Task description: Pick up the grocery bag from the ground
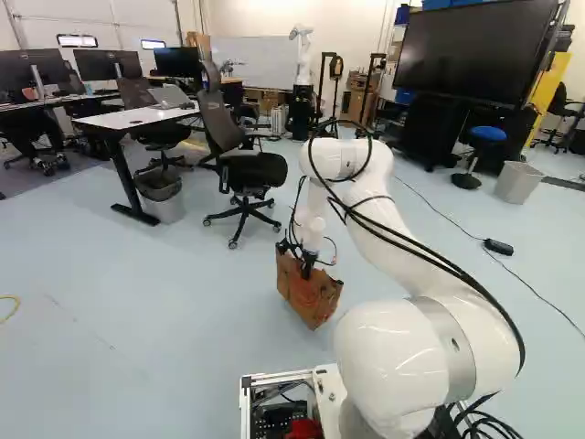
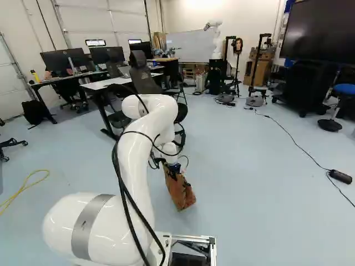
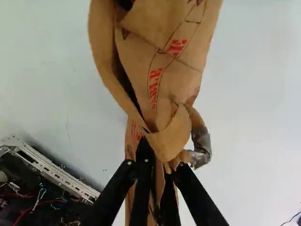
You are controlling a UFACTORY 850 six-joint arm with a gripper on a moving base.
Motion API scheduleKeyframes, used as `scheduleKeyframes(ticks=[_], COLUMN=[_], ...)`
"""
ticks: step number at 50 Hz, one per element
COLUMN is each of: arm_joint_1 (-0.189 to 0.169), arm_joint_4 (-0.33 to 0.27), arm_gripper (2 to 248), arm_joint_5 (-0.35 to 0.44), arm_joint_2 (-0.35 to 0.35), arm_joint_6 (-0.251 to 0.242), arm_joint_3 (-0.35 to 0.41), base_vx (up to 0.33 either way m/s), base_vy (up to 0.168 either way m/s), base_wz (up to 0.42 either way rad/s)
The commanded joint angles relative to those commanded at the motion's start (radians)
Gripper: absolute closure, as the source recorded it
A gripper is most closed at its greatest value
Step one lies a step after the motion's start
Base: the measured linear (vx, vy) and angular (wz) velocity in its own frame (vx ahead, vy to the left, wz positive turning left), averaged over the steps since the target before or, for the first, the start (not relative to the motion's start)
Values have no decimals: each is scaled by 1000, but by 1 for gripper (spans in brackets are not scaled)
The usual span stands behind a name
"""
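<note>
So the brown paper grocery bag with red print (image 1: 309, 291) was up at the end of the white robot arm (image 1: 388, 352), ahead of the base and tilted over the pale blue-grey floor (image 1: 174, 311). It looked like it was hanging, but honestly I couldn't tell whether its lowest corner cleared the ground.

The black two-finger end effector (image 3: 161, 164) was nearly closed, with a crumpled bit of the bag's paper pinched between its fingers. That'd be my worry: it seemed to have only a bunched strip, so a quick lift or anything heavy inside could've torn the paper or let it slide out. The silvery patch (image 3: 201, 146) stuck out beside the fingers, so I doubt it was helping the grip.

Other risk was the silver metal frame (image 3: 54, 170) on the base. Swing the bag back too low and it could've snagged there or caught the exposed wiring.
</note>
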Motion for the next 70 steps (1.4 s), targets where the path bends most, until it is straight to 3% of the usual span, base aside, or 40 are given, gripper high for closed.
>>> scheduleKeyframes(ticks=[44, 70], arm_joint_1=[0, 0], arm_joint_4=[125, 147], arm_gripper=[231, 231], arm_joint_5=[0, 0], arm_joint_2=[165, 262], arm_joint_6=[0, 0], arm_joint_3=[128, 197], base_vx=[0, 0], base_vy=[0, 0], base_wz=[0, 0])
